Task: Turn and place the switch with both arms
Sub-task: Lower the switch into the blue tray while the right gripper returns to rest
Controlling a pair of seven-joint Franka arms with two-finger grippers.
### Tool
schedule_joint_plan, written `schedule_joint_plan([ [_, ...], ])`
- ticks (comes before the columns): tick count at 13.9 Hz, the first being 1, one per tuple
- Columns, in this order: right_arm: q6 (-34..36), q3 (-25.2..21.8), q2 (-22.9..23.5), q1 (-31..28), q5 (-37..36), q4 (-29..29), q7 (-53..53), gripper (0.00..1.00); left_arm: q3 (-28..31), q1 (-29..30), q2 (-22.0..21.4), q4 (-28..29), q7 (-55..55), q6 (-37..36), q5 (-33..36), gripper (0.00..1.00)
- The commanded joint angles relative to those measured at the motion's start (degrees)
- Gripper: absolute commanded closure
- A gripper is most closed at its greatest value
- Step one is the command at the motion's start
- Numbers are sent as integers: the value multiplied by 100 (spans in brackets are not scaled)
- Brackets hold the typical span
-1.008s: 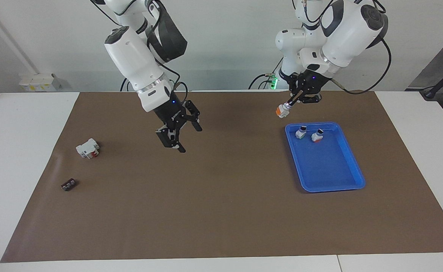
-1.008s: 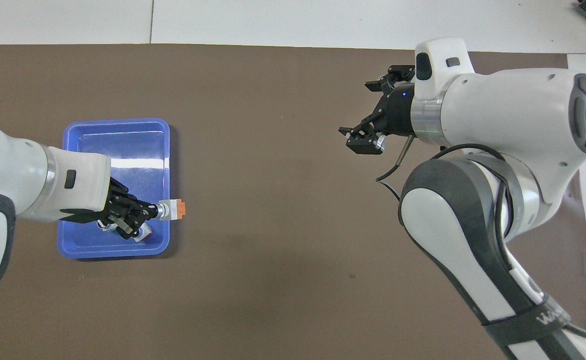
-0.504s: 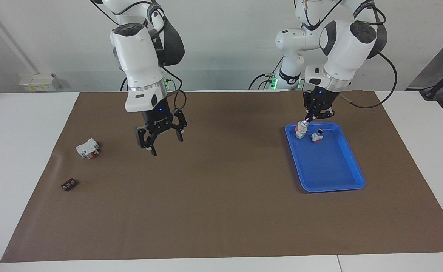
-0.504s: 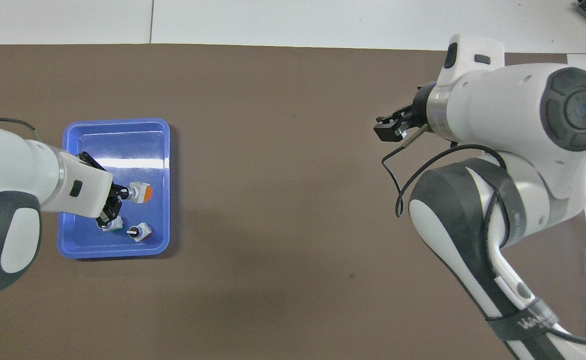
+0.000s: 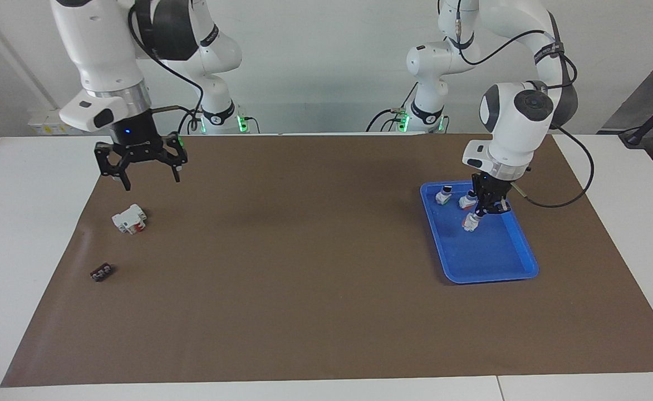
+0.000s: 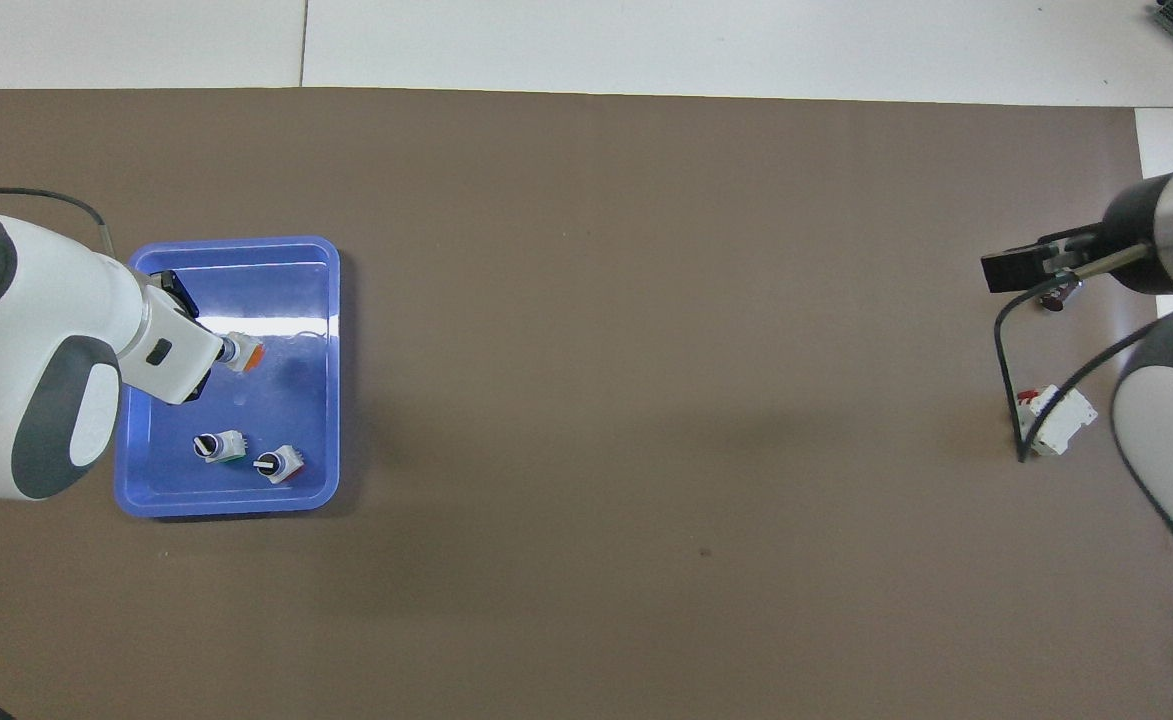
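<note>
Since a moment ago the right gripper (image 5: 147,174) has swung out toward its own end of the brown mat (image 5: 326,312), and the left gripper (image 5: 485,209) has carried the switch (image 5: 470,223) farther along the blue tray (image 5: 518,262). The right gripper's fingers are spread wide and empty, above the blocky white part (image 5: 129,218). The left gripper is closed on the switch's knob end, low in the tray, orange end down. Green-ended (image 5: 443,196) and red-ended (image 5: 466,201) pieces sit nearer the robots. A small black piece (image 5: 101,272) lies apart. No writing is legible.
</note>
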State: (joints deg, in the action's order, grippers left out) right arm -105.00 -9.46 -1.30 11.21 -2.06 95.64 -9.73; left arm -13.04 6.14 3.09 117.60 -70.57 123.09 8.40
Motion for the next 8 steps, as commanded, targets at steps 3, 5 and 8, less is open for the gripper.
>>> schedule_joint_plan([
  [3, 1454, 190, -63, -540, 382, -564, 586, 0, -32, 37, -98, 535, -255, 436, 277, 100],
  [5, 1684, 418, -203, -856, 382, -337, 578, 0, -32, 54, -115, 544, -282, 365, 277, 98],
  [8, 1764, 586, -239, -954, 242, -283, 560, 0, -32, 81, -133, 483, -273, 58, 268, 86],
])
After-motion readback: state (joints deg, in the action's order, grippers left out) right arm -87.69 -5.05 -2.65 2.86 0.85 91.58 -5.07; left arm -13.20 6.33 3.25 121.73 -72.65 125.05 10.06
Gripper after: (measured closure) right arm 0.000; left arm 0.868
